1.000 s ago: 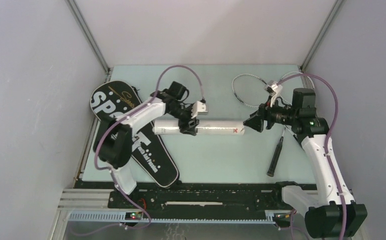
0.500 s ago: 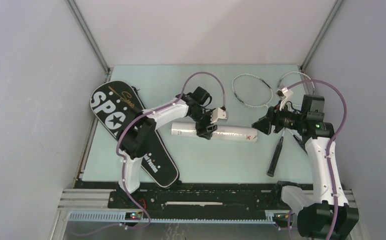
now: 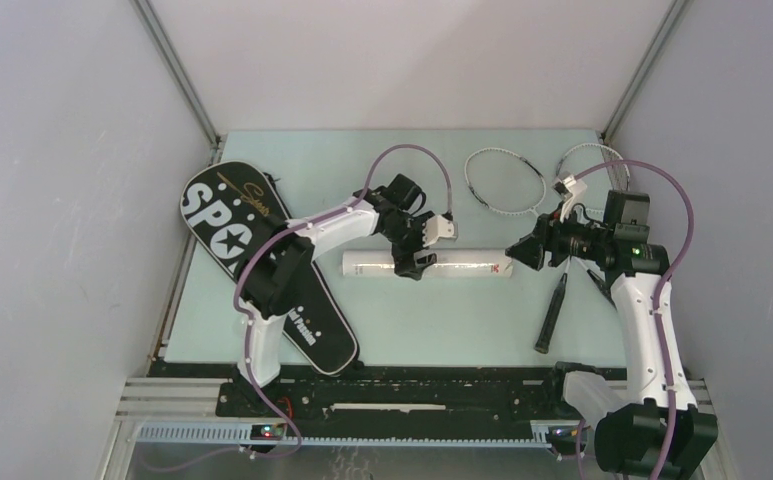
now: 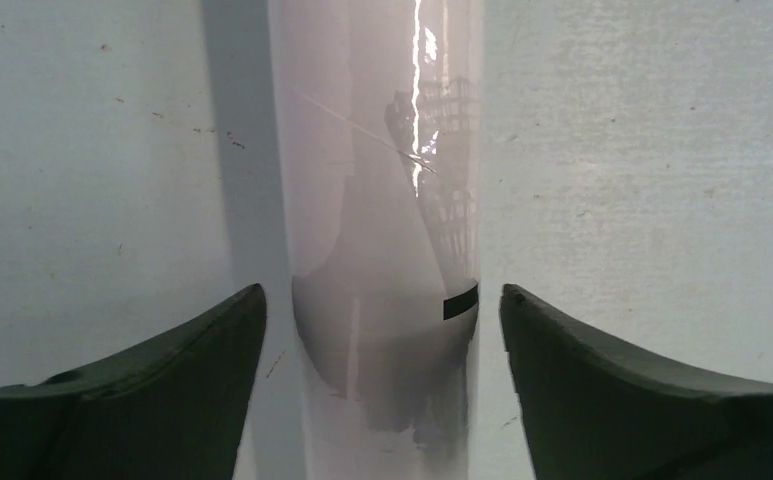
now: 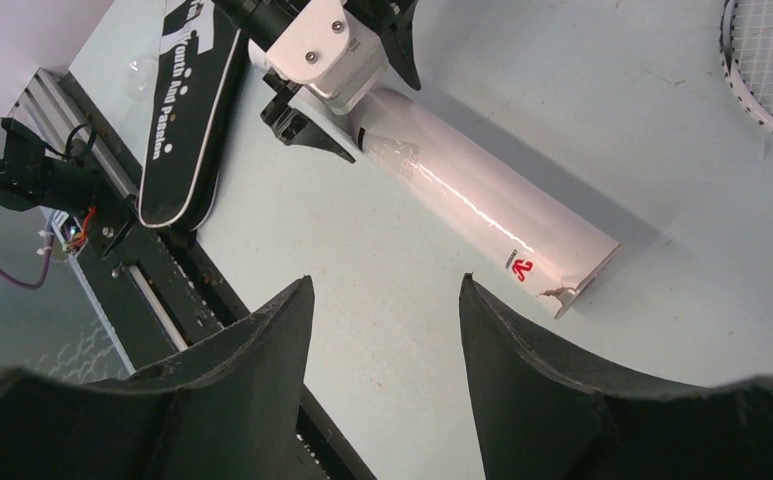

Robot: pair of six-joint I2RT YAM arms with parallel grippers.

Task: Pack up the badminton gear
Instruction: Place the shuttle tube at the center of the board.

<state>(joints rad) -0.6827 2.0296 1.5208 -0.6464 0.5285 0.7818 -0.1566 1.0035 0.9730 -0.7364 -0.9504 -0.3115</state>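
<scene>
In the middle of the top view, the tube (image 3: 462,264) lies flat across the counter (image 3: 442,320), running left to right. The left end effector (image 3: 409,262) sits down over the tube left of its middle. The right end effector (image 3: 518,252) hangs just beyond the tube's right end. The bag (image 3: 262,270) lies slantwise at the left. One racquet head (image 3: 505,181) rests at the upper right, another (image 3: 587,160) is partly hidden behind the right arm, and a black handle (image 3: 550,315) lies at the lower right.

From the left wrist, the fingers (image 4: 162,380) stand apart, one on each side of the tube, with a thin strip of counter showing either way; they are not clamped on it.

From the right wrist, that end effector's fingers (image 5: 262,370) are spread and hold nothing. The tube's ragged end, with a red mark (image 5: 522,268), lies ahead of them at centre right. The bag is at the upper left and a racquet head in the upper right corner.
</scene>
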